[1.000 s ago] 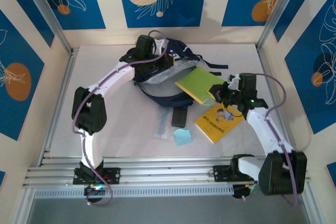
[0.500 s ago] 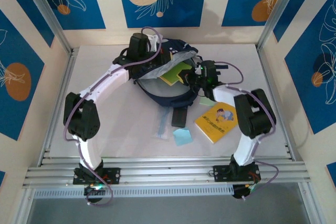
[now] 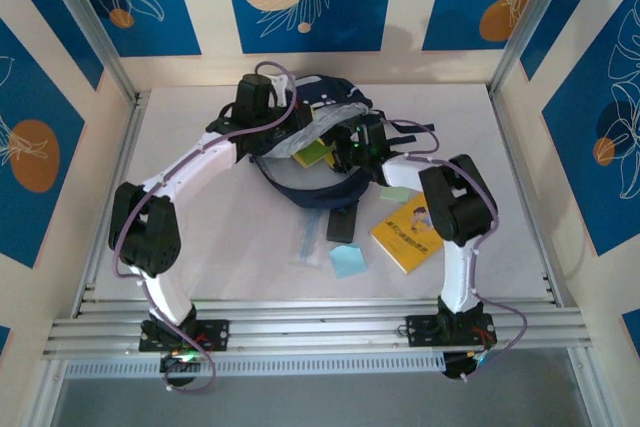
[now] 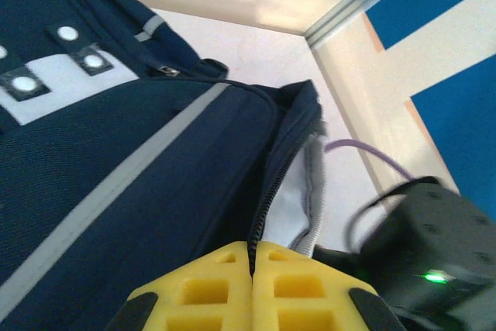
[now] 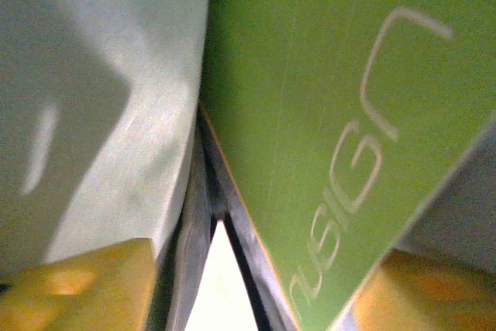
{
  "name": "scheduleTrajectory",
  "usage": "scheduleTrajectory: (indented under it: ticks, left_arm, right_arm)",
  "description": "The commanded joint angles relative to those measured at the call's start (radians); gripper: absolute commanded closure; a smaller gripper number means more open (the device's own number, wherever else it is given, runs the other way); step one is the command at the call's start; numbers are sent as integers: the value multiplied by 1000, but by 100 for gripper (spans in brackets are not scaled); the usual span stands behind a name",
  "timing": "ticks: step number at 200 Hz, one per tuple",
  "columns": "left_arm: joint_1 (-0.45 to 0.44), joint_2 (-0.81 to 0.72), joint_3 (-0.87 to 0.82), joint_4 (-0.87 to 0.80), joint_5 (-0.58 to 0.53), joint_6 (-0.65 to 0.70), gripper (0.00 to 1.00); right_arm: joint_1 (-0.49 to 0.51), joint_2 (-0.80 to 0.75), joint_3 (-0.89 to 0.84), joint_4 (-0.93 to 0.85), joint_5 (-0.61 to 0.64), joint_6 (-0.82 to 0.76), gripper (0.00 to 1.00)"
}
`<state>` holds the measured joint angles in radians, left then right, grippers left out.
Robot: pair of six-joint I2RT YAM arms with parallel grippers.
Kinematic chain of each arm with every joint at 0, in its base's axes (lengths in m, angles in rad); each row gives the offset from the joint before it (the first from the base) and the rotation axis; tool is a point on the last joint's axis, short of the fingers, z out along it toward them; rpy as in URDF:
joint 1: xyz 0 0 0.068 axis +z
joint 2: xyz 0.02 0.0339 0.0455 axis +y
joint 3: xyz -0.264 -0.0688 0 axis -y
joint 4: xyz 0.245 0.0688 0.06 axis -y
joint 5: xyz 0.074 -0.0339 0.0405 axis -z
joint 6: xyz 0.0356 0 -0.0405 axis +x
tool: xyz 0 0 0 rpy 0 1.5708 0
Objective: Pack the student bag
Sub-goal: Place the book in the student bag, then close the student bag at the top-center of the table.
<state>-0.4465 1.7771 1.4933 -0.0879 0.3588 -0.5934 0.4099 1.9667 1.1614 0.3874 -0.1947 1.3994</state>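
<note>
Here on my left, my left end effector [image 4: 252, 260] is shut tight, its two yellow fingers [image 4: 203, 291] pressed flat together. The zip edge of the student bag [image 3: 305, 187] runs down into the seam between them, so I am pinching the rim of the bag's mouth. The bag lies at the far middle of the surface [image 3: 220, 237]. My left wrist view shows its navy front with a grey stripe [image 4: 116, 184] and a pale patch with round studs [image 4: 46, 87].

The mouth gapes toward the right and shows a pale lining [image 5: 93, 114]. A green book [image 3: 315, 154] lies in the mouth, partly inside the bag. On its cover my right wrist view reads pale letters, blurred and cut off at the edge.

My right end effector [image 5: 240, 277] is at that opening with its fingers spread wide, one yellow finger [image 5: 77, 284] low on the left and the other low on the right. The book's cover lies across the space ahead of them and overlaps the right finger. It is not clamped between them.

Nearer my bases, loose things lie on the surface. From the left come a clear plastic packet [image 3: 308, 237], a black oblong item [image 3: 343, 222] just beside it, and a light blue paper square [image 3: 348, 260] below that. Further right are a pale green slip [image 3: 395, 192] and a yellow book [image 3: 408, 232] with a cartoon figure on its cover, lying close under my right arm's elbow.
</note>
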Motion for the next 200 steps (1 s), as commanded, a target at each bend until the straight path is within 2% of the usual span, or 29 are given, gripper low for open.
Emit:
scheduleTrajectory:
  ticks: [1,39,54,61,88,108,118,123,138,147,163,200]
  left_arm:
    - [55,-59,-26,81,-63,15,100]
    - [93,-82,-54,56,-90,58,100]
    - [106,-101,-68,48,-96,71,100]
    - [110,-110,-77,42,-98,78,100]
    - [113,-154,-127,22,-132,123,100]
    - [111,-171,-155,11,-57,116,100]
    - [102,-173,-166,-2,-6,103,85]
    - [93,-176,-175,-6,10,99,75]
    - [38,-203,-219,-7,1,101,50]
    - [-4,-220,-249,5,-13,102,41]
    - [-82,-241,-305,47,-49,82,36]
    - [-241,-177,-351,211,-51,11,40]
  right_arm:
    - [-25,-174,-85,-143,-59,-92,25]
    - [-85,-384,-199,-410,-157,-298,21]
    - [-117,-447,-207,-605,-153,-409,21]
    - [-140,-482,-211,-726,-131,-478,20]
    - [-206,-583,-241,-1000,20,-608,17]
    - [-243,-643,-263,-1140,163,-660,9]
    - [-261,-675,-282,-1178,204,-667,6]
    - [-274,-692,-296,-1193,220,-663,1]
    - [-312,-733,-338,-1223,237,-641,0]
    - [-334,-750,-364,-1228,239,-627,0]
    - [-365,-773,-414,-1231,252,-601,0]
    - [-402,-777,-506,-1148,218,-569,0]
